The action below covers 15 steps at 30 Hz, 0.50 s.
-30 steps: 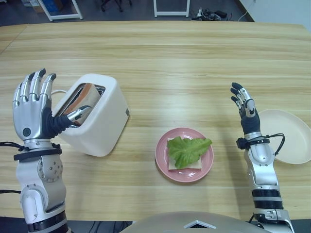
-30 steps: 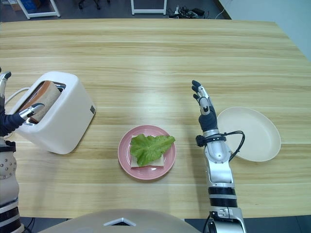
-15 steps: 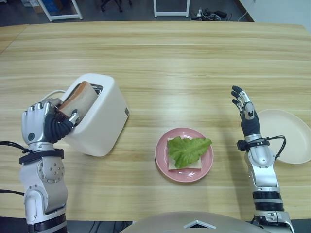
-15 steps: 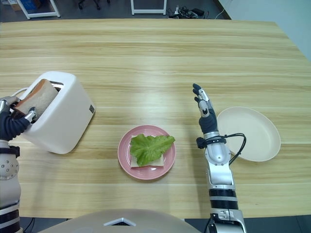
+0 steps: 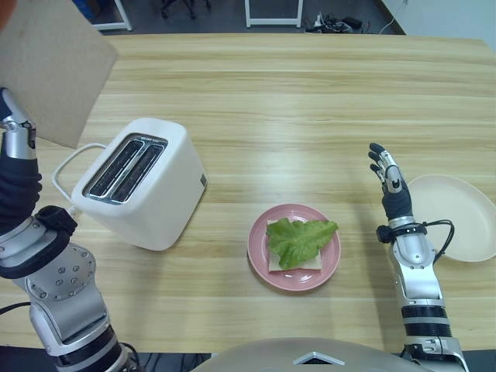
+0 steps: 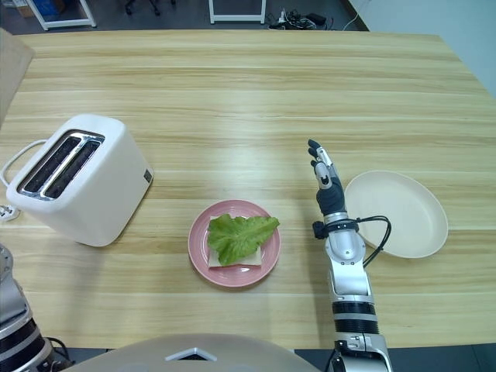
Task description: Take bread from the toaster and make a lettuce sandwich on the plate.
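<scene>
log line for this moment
left hand: holds bread slice, raised | toaster: empty | plate: lettuce on base slice | right hand: open

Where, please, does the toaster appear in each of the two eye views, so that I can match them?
Left eye view: the toaster stands left of centre, its slots empty, to the left of the pink plate.
Right eye view: the toaster sits nearer the left edge, again left of the pink plate.
Shared landmark: the lettuce leaf lying on the pink plate, low in the middle of both views.
</scene>
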Motion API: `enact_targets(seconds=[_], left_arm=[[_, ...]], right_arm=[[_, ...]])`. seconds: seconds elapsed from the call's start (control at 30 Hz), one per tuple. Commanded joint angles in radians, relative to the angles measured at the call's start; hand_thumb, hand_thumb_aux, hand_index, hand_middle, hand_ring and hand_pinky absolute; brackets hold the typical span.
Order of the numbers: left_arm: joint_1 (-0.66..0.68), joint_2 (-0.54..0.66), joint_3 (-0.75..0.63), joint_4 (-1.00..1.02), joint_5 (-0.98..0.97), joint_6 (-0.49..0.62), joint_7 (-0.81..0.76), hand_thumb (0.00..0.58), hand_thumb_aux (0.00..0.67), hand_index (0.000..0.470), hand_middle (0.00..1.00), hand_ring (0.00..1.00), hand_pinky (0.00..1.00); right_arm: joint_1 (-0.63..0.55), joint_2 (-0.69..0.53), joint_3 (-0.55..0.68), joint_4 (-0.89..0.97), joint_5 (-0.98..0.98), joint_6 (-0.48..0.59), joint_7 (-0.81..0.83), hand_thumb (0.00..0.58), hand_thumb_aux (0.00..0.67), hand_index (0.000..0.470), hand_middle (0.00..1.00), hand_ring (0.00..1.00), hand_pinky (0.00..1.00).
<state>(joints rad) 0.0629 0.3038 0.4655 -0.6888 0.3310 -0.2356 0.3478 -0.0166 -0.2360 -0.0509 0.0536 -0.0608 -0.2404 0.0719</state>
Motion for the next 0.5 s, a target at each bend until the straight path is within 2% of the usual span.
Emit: enact_targets(seconds=[0.03, 0.13, 0.27, 0.37, 0.5], left_arm=[[0.028, -0.142, -0.24, -0.05, -0.434, 0.163, -0.158, 0.58, 0.67, 0.47, 1.0, 1.0, 1.0], [0.082, -0.206, -0.441, -0.021, -0.537, 0.262, -0.245, 0.58, 0.67, 0.47, 1.0, 1.0, 1.0], [0.115, -0.199, -0.615, 0.093, -0.583, 0.363, -0.385, 0.58, 0.67, 0.47, 1.0, 1.0, 1.0], [0.057, -0.166, -0.652, 0.235, -0.575, 0.419, -0.477, 0.58, 0.67, 0.47, 1.0, 1.0, 1.0], [-0.042, -0.172, -0.685, 0.389, -0.53, 0.465, -0.519, 0.58, 0.67, 0.47, 1.0, 1.0, 1.0]], right_arm=[[-0.018, 0.008, -0.017, 0.022, 0.003, 0.024, -0.013, 0.0, 0.0, 0.0, 0.0, 0.0, 0.0], [-0.025, 0.001, -0.03, 0.042, 0.011, 0.026, -0.017, 0.0, 0.0, 0.0, 0.0, 0.0, 0.0], [-0.029, -0.007, -0.051, 0.064, 0.017, 0.029, -0.02, 0.0, 0.0, 0.0, 0.0, 0.0, 0.0], [-0.034, -0.004, -0.052, 0.084, 0.013, 0.025, -0.021, 0.0, 0.0, 0.0, 0.0, 0.0, 0.0], [-0.041, 0.004, -0.039, 0.113, -0.001, 0.018, -0.025, 0.0, 0.0, 0.0, 0.0, 0.0, 0.0]])
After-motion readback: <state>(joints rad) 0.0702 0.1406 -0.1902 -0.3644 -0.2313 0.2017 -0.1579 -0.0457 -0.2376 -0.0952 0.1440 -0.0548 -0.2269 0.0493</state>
